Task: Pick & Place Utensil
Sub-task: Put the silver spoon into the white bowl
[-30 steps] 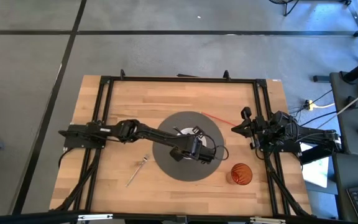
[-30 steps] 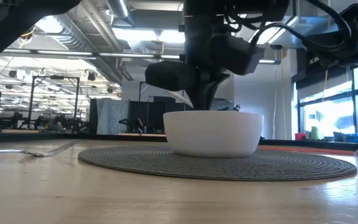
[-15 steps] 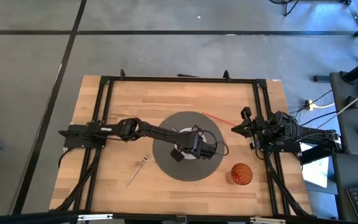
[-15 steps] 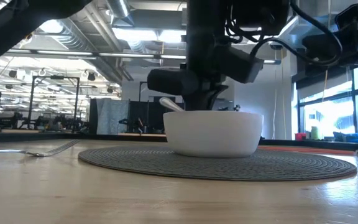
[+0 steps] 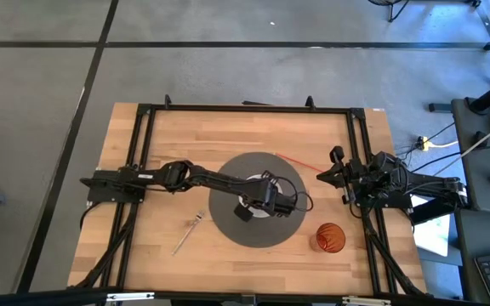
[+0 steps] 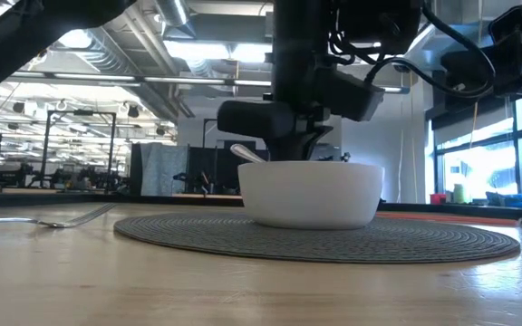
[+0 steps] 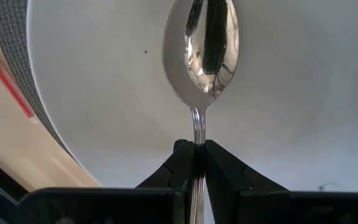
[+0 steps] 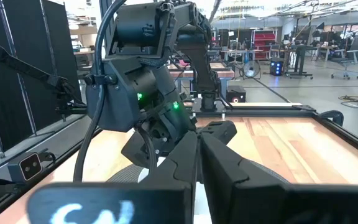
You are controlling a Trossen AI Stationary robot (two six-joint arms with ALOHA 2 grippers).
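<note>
at centre of the high view: left gripper [image 5: 266,197] reaching from the left edge of the table [image 5: 168,140] and hanging over the bowl [image 5: 253,206] on the round grey mat [image 5: 228,229]. clamped on the spoon [image 7: 202,50] by its handle, as seen in the left wrist view, fingers [image 7: 179,168] pressed against the thin ribbed stem with hardly any gap. spoon head pointing away from the fingers, over the white inside of the bowl, mirroring the dark gripper above. cannot tell whether the head touches the bowl floor.

at centre of the low view: white bowl [image 6: 310,194] sitting on the mat [image 6: 406,243], with the left gripper's dark body [image 6: 284,113] directly above its rim and the spoon's end [image 6: 246,152] poking up at a slant over the left side of the rim.

lower left of the high view: fork [image 5: 189,232] lying on bare wood, apart from the mat; seen again at the far left of the low view [image 6: 43,220], flat on the table.

lower right of the high view: orange cup [image 5: 330,238] standing just off the mat's edge.

right edge of the table: right gripper [image 5: 326,172] parked, fingers [image 8: 229,168] pressed together in the right wrist view, grasping nothing, well apart from the bowl.
</note>
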